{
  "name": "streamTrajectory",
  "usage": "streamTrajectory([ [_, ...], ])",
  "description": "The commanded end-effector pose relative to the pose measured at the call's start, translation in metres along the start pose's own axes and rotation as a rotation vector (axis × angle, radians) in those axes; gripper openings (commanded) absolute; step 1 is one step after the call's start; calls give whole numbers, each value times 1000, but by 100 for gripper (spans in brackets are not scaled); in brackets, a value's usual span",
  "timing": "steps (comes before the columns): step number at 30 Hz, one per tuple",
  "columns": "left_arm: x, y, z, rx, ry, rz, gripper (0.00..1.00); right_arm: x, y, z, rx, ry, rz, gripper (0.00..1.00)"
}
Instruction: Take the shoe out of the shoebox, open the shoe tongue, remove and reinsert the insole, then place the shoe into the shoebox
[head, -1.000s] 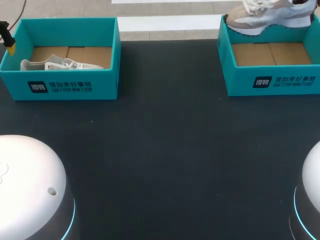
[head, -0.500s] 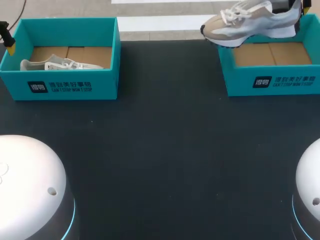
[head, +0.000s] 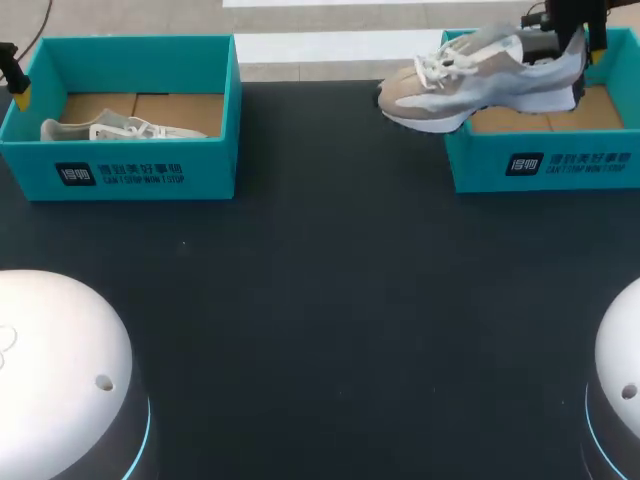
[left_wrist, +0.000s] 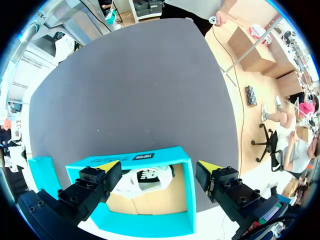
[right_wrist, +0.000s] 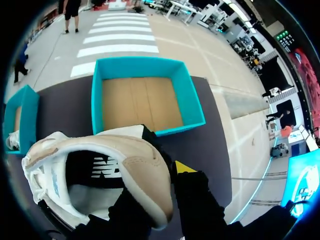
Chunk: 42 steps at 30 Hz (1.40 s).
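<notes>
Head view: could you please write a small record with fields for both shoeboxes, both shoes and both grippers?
right shoebox: no shoe resting inside, cardboard floor visible
grey shoe: held up over the right shoebox's left wall, toe out above the table
right gripper: shut on the grey shoe's heel
left shoebox: holds a white shoe
left gripper: open, above the left shoebox

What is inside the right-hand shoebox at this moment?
Only the brown cardboard floor shows inside the right shoebox. The shoe hangs over its left wall, held at the heel by the right pincer, and covers part of the floor in the head view.
</notes>
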<state>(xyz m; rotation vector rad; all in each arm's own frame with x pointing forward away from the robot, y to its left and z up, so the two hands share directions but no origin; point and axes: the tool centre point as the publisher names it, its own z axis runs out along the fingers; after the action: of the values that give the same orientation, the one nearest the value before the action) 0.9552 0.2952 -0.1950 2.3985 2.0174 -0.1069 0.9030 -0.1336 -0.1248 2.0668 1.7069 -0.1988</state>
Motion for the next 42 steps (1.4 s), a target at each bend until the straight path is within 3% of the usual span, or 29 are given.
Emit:
streamTrajectory([
  [1,-1,-2,0,-3,3,0,100,6,-26,-11,-131,10,-16,0],
  [6,-1,-2,0,-3,3,0,100,19,-42,-17,-109,57,-71,0],
  [28,-1,-2,0,-3,3,0,100,19,-42,-17,-109,57,-71,0],
  [30,-1,-2,0,-3,3,0,100,32,-48,-19,-81,24,-85,0],
  [42,-1,-2,0,-3,3,0,100,81,-76,-55,-69,124,15,0],
])
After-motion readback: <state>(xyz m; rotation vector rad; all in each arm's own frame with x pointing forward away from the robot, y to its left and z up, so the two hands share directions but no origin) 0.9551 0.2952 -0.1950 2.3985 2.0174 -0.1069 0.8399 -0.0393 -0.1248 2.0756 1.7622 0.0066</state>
